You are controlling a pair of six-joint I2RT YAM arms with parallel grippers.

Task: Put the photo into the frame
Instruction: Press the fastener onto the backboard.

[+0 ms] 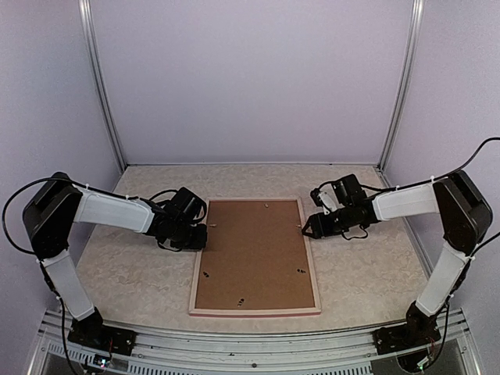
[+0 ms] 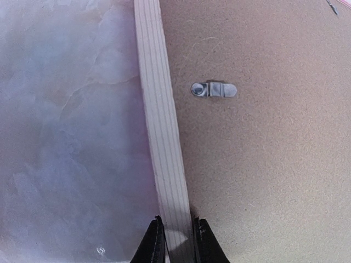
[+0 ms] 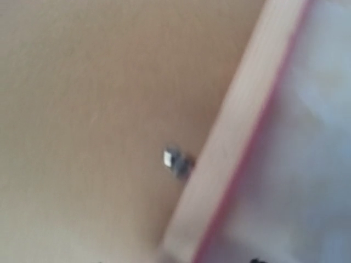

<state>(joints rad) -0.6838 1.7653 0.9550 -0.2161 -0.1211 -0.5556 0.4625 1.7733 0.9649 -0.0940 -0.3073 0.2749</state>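
The frame [image 1: 254,311] lies face down in the middle of the table, its pale wood back up. A brown backing board [image 1: 254,254] fills it. The photo is hidden. My left gripper [image 1: 205,228] is shut on the frame's left rail [image 2: 159,109], one black finger on each side of the wood [image 2: 176,226]. My right gripper [image 1: 308,227] sits at the right rail [image 3: 230,148], near its far end. The right wrist view is blurred and barely shows its fingers, but its jaws are part open. A red-pink edge runs along the rail's outer side there.
Small metal turn clips [image 2: 214,89] sit on the backing board [image 2: 263,164] near the rails, one of them by the right rail [image 3: 174,160]. Marbled tabletop [image 1: 133,273] surrounds the frame. Pale walls with metal corner posts [image 1: 105,86] enclose the back and sides.
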